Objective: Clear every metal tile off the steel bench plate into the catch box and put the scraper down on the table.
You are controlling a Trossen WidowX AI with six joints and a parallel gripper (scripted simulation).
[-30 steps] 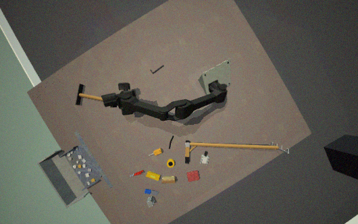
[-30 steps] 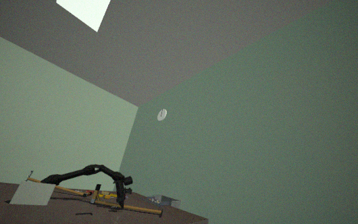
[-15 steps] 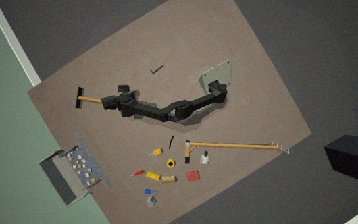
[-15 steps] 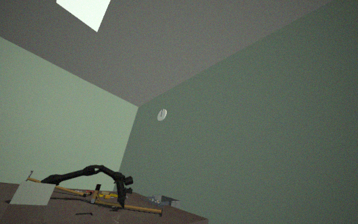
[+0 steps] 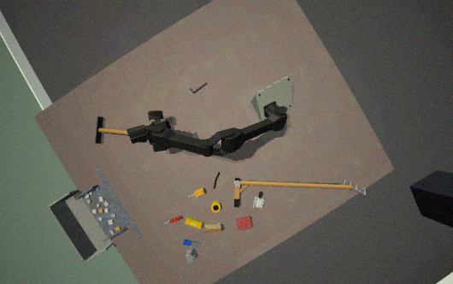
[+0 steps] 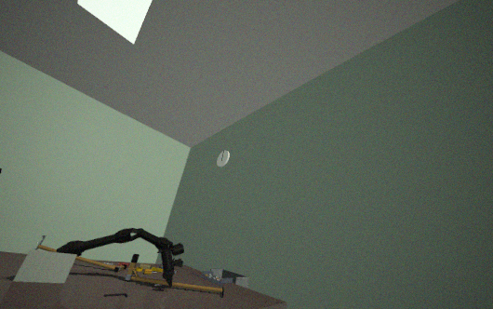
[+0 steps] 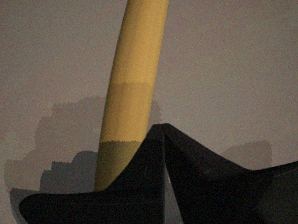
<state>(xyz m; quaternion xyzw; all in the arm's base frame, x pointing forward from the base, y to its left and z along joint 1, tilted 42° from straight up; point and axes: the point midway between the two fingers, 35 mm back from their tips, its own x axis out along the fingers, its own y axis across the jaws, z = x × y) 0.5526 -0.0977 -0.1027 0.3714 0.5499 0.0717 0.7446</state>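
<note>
We see the jaws together, nothing btwn them; the yellow handle of the black-headed tool, prob. the scraper, runs just beside them, its head out on the surface; we see white & orange tiles on the bench plate, next to the catch box

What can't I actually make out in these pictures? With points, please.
- Wall clock [image 6: 223, 158], exterior view: too small to read the time.
- Catch box [image 5: 71, 198] [image 6: 241, 281], exterior view: its inside is hidden by its own walls.
- Wooden handle [image 5: 114, 132] [image 6: 197, 288] [image 7: 131, 75], wrist view: cut off by the top edge.
</note>
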